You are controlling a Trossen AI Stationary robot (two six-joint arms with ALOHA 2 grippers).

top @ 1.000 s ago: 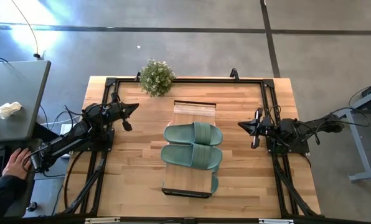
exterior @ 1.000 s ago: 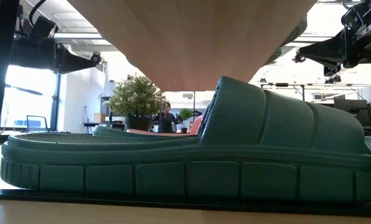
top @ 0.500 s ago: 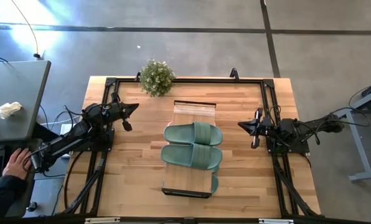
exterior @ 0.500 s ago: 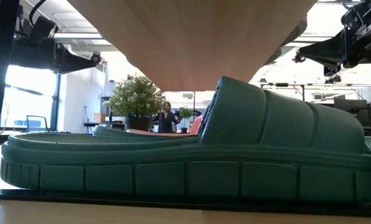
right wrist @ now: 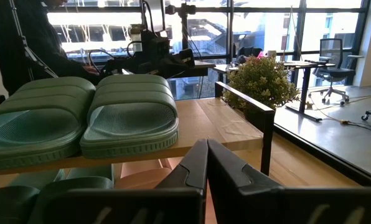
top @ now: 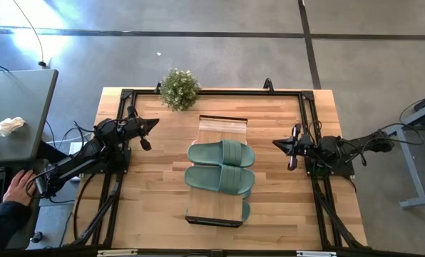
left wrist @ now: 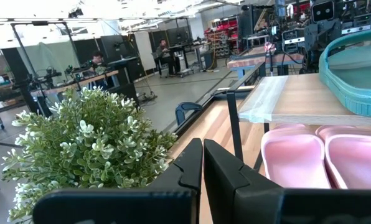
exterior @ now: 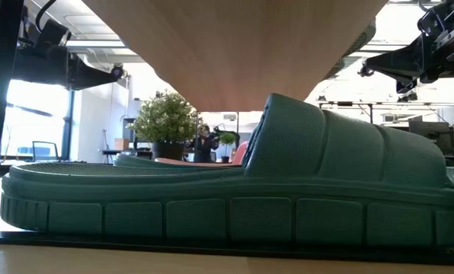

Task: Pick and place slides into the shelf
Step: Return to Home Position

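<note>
High view: shows two green slides [top: 221, 153] side by side on the shelf [top: 223, 128] top at tabletop [top: 148, 207] centre; sets left pincer [top: 154, 123] at 9 o'clock, right pincer [top: 277, 143] at 3 o'clock.
Low view: shows lower green slide [exterior: 227, 190] beneath the shelf top.
Wrist views: show both pincers narrow, fingers touching, empty; pink slides [left wrist: 294, 158] on a lower tier.

Fingertips of left pincer [left wrist: 201, 149] meet, no gap. Leafy plant [left wrist: 89, 149] close beside. Shelf [left wrist: 291, 99] beyond: green slide [left wrist: 353, 68] on top plank, pink slides [left wrist: 322, 163] paired beneath.
</note>
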